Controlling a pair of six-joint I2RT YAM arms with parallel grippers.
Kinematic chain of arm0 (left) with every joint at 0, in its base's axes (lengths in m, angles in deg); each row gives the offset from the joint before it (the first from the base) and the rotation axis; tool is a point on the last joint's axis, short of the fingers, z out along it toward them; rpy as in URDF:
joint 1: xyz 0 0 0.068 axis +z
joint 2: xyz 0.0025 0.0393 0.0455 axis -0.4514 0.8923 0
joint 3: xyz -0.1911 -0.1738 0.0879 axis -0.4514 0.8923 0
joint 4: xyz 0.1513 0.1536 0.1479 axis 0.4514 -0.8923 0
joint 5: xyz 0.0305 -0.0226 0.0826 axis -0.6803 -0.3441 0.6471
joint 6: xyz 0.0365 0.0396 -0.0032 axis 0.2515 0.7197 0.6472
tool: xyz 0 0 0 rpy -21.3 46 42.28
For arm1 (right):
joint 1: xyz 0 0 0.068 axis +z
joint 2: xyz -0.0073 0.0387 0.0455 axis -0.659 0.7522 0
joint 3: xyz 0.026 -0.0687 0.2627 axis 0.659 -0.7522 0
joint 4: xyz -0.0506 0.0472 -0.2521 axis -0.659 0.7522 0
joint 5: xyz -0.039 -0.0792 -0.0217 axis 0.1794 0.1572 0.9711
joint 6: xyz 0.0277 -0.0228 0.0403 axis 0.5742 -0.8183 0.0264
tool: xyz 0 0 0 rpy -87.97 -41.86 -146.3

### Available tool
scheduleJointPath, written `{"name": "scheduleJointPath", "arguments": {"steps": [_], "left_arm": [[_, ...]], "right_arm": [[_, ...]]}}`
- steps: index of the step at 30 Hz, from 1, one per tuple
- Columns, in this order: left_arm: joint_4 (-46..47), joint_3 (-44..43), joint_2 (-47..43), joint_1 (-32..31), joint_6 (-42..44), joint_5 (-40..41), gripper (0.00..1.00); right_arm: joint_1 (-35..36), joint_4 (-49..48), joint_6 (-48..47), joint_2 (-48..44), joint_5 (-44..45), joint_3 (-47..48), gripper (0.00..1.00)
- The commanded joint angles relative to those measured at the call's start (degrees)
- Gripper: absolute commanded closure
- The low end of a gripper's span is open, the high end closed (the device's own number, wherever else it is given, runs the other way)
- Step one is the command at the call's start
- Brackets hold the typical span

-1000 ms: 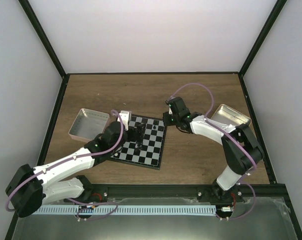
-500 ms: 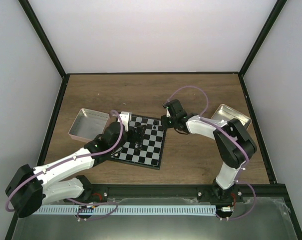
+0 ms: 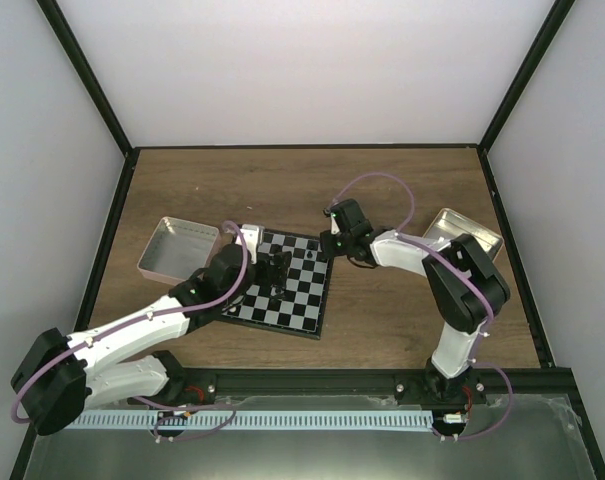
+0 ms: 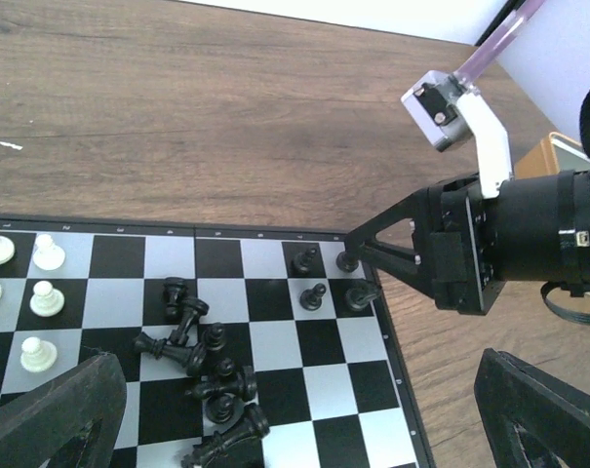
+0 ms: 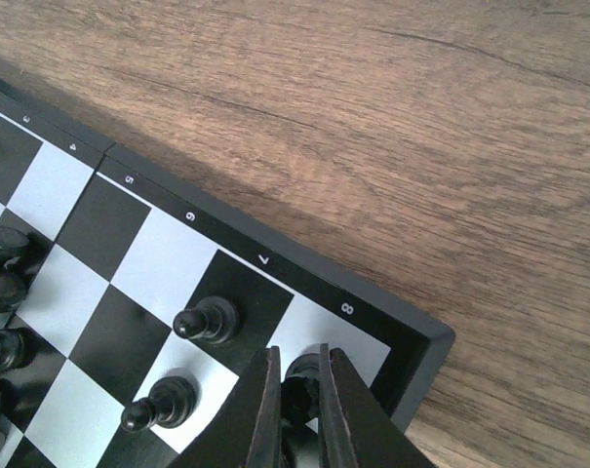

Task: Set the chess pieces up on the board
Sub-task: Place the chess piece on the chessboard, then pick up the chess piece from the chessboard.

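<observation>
My right claw [image 5: 296,390] is pinched narrow around a black piece [image 5: 300,370], upright and straight below me on the far right corner square of the board [image 5: 226,237], so I judge a straight lift clears it, while my left claw [image 3: 274,268] hangs wide over the toppled black pieces [image 4: 212,375].

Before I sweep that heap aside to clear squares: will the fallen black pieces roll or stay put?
Probably roll in arcs: the fallen black pieces lie on their sides, rounded with wider bases. They look small and light, so a push may scatter them over the smooth board.
</observation>
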State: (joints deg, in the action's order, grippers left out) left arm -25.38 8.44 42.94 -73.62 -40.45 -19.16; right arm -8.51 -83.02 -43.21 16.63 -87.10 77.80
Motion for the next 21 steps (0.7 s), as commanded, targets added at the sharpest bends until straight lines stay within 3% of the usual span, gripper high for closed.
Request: {"name": "scheduleJointPath", "arguments": {"steps": [1, 6, 13, 18, 21], "left_arm": [[-1.8, -0.8, -0.5, 0.3, 1.5, 1.7, 0.0], [-2.7, -1.2, -0.7, 0.4, 1.0, 1.2, 0.0], [-9.1, -3.6, 1.5, 0.4, -1.7, -1.1, 0.0], [-14.0, -5.4, 5.2, 0.4, -3.9, -3.7, 0.0], [-17.7, -7.3, 7.7, 0.5, -6.6, -4.0, 0.12]], "right_arm": [[-0.1, -0.7, -0.9, 1.6, -0.6, 2.4, 0.94], [-0.1, 1.6, -0.4, 1.1, 0.1, 4.3, 0.85], [-0.1, 6.5, 1.1, -6.5, 1.8, 6.1, 0.6], [-0.1, 8.1, 1.9, -10.6, 1.2, 5.7, 0.57], [-0.2, 8.6, 3.5, -13.3, 1.1, 4.5, 0.58]]}}
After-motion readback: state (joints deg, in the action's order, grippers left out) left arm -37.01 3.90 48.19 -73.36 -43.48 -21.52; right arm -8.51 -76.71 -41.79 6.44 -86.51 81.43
